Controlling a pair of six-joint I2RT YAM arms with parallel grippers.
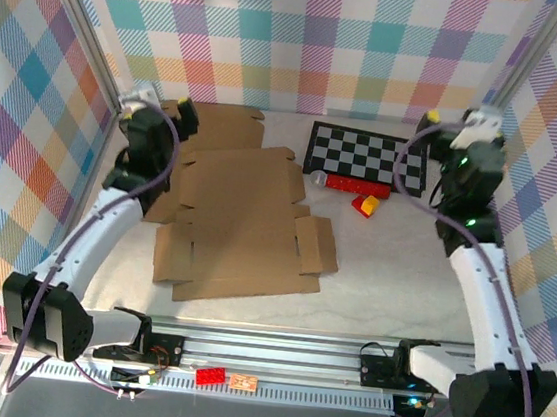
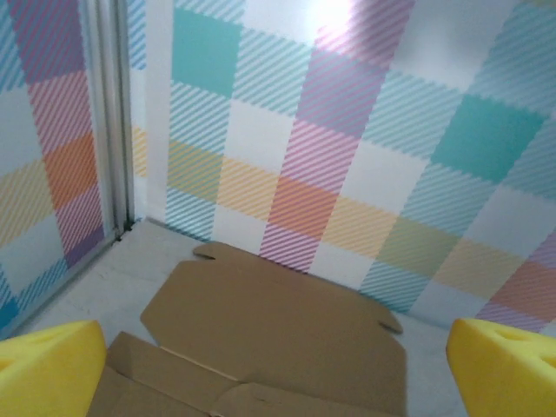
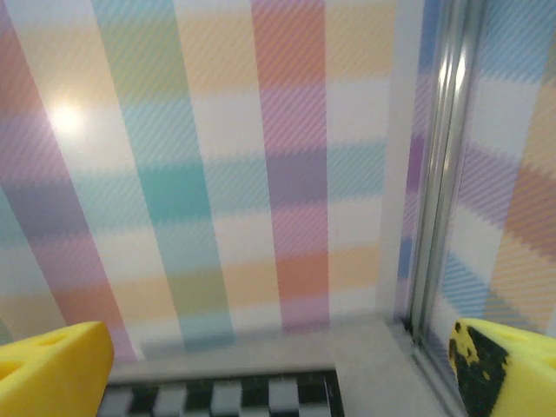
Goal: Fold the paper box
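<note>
The paper box [image 1: 241,224] lies flat and unfolded on the table, left of centre, its flaps spread out. A second flat cardboard sheet [image 1: 223,124] lies behind it against the back wall, and its far edge shows in the left wrist view [image 2: 287,326]. My left gripper [image 1: 171,114] hovers over the back left of the cardboard and faces the wall. It is open, with yellow pads [image 2: 48,369] far apart and nothing between them. My right gripper [image 1: 456,138] is raised at the back right, open and holding nothing, with yellow pads [image 3: 52,365] wide apart.
A black-and-white checkered mat [image 1: 365,156] lies at the back right, its edge below the right gripper [image 3: 217,398]. A red brick [image 1: 357,185], a small yellow-and-red brick [image 1: 366,205] and a grey round piece [image 1: 318,178] sit at its front edge. Plaid walls enclose the table.
</note>
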